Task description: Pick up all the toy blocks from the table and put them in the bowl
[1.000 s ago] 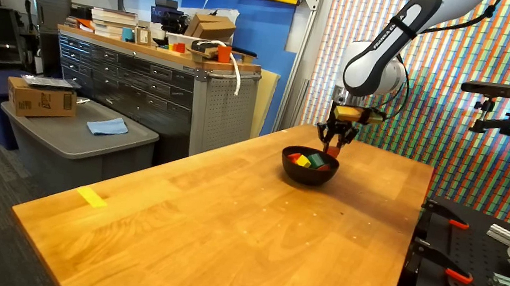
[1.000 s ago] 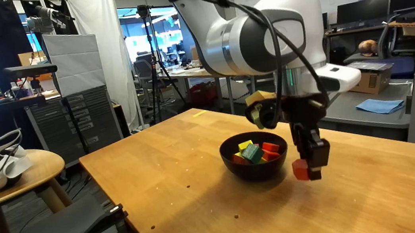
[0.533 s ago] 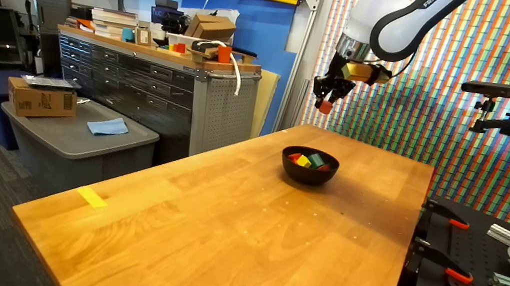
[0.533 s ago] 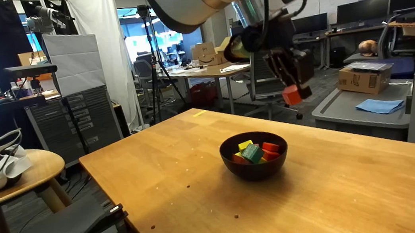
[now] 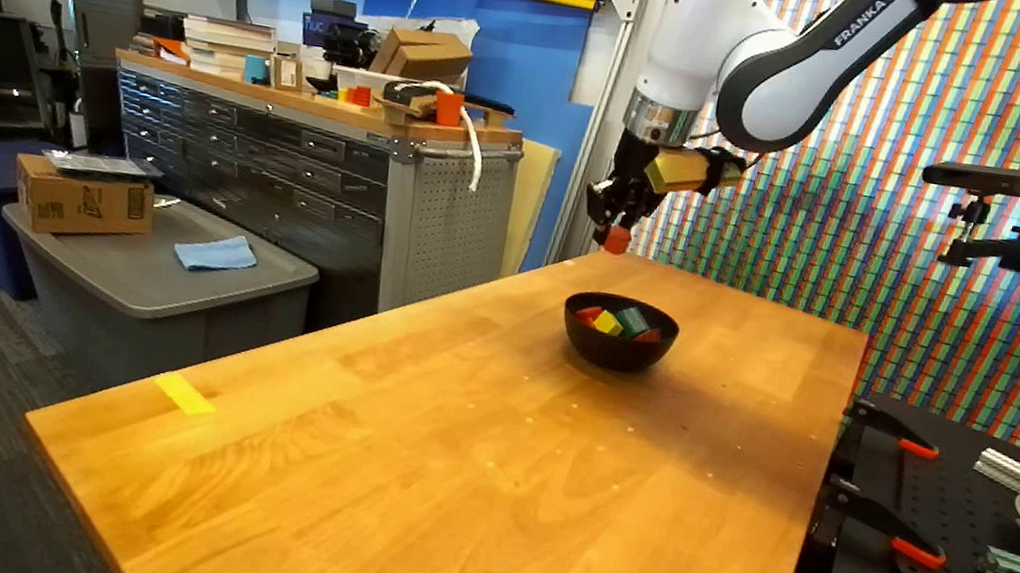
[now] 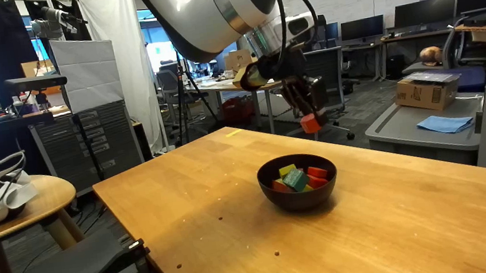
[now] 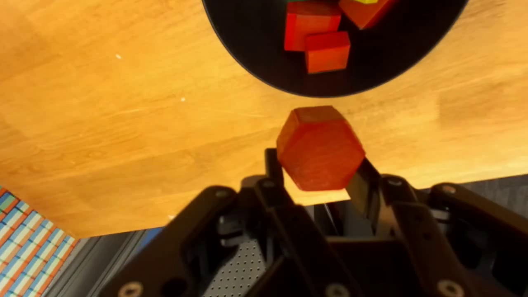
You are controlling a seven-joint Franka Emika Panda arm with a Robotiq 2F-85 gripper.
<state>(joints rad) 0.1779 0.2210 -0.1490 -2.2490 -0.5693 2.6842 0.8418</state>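
Note:
The black bowl (image 5: 617,351) stands on the light-wood table (image 5: 441,478) and also shows in an exterior view (image 6: 299,199) and the wrist view (image 7: 367,74). It holds several toy blocks: a green block (image 6: 296,179), a yellow block (image 6: 286,170) and red blocks (image 6: 317,172); red ones also show in the wrist view (image 7: 328,53). My gripper (image 6: 315,115) is shut on a hexagonal red block (image 6: 310,124), seen also in an exterior view (image 5: 617,240) and the wrist view (image 7: 321,154). The block is held in the air, above and beside the bowl. No loose block shows on the table.
A flat yellow strip (image 5: 185,394) lies near a table corner. A grey bin with a blue cloth (image 5: 215,253) and a drawer cabinet (image 5: 287,157) stand beyond the table edge. Black clamps with orange ends (image 5: 918,553) sit at another edge.
My gripper has risen from low beside the bowl with the red block, then come down slightly and moved sideways, to the left in both exterior views. The bowl has not moved.

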